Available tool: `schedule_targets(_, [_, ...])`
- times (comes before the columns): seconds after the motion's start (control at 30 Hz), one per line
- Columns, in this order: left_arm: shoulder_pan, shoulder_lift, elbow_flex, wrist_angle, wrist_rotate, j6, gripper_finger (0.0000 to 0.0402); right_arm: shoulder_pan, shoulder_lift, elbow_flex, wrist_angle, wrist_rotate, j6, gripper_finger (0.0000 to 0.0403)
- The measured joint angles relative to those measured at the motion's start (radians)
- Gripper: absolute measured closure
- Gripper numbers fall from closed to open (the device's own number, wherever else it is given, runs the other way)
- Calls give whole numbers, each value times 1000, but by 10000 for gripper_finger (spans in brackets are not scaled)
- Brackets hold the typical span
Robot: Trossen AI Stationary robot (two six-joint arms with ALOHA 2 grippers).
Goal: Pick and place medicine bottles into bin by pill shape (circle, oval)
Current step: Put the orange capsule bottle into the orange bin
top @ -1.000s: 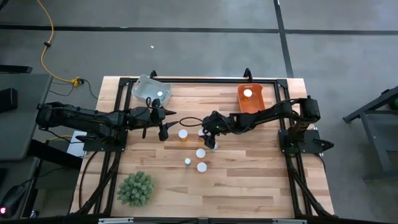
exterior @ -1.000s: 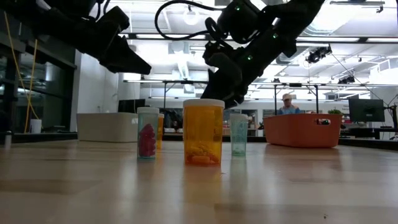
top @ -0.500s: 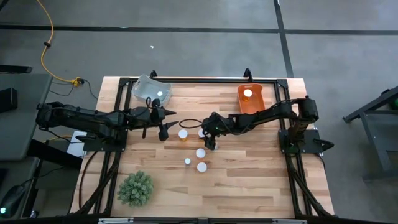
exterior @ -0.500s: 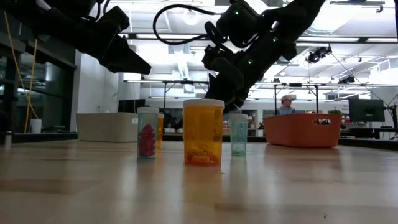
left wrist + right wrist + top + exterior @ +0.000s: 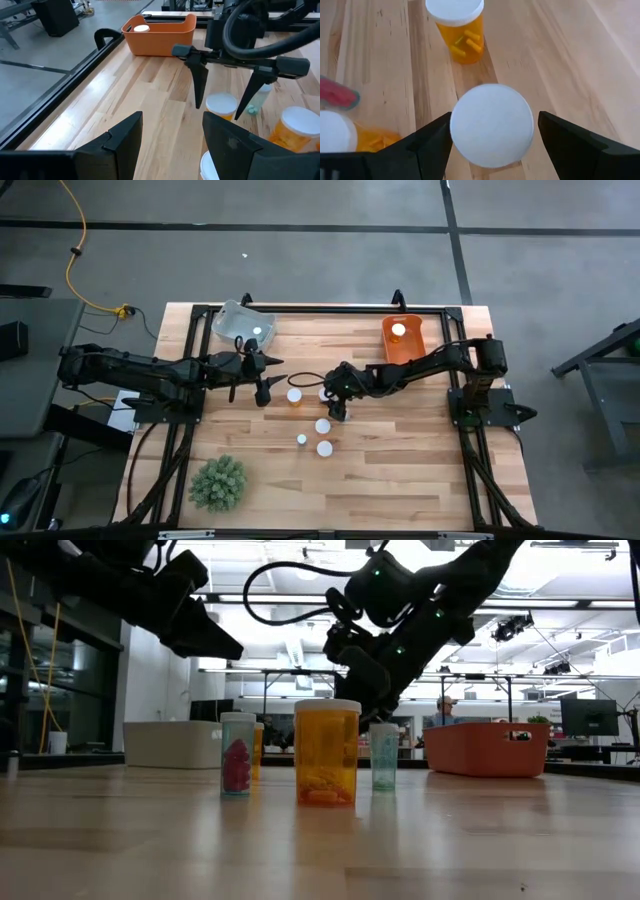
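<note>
The right hand (image 5: 337, 406) hangs over a white-capped bottle (image 5: 491, 124) mid-table, fingers (image 5: 427, 145) spread wide either side of the cap, nothing gripped yet. Risk: a descent off-centre could tip the bottle or knock its neighbours, esp. the amber bottle (image 5: 458, 31) w/ yellow pills just beside it; a grip on the cap only might slip. The left hand (image 5: 262, 388) waits nearby, released, holding nothing. The bottles (image 5: 327, 751) look small, amber or clear, upright w/ round white caps; the orange bin (image 5: 404, 337) and the clear bin (image 5: 241, 324) each hold one already.
</note>
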Motion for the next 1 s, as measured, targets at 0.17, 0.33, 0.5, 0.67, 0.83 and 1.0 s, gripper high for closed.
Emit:
schedule_targets(0.17, [0, 0, 0, 0, 0, 0, 204, 0, -4, 0, 9, 0, -7, 128])
schedule_targets(0.33, [0, 0, 0, 0, 0, 0, 204, 0, -4, 0, 10, 0, -7, 161])
schedule_targets(0.5, [0, 0, 0, 0, 0, 0, 204, 0, -5, 0, 13, 0, -7, 204])
schedule_targets(0.67, [0, 0, 0, 0, 0, 0, 204, 0, -10, 0, 10, 0, -10, 215])
schedule_targets(0.83, [0, 0, 0, -1, 0, 0, 204, 0, -65, 0, -16, 1, -61, 207])
schedule_targets(1.0, [0, 0, 0, -2, 0, 0, 204, 12, -158, 0, -92, 130, -78, 207])
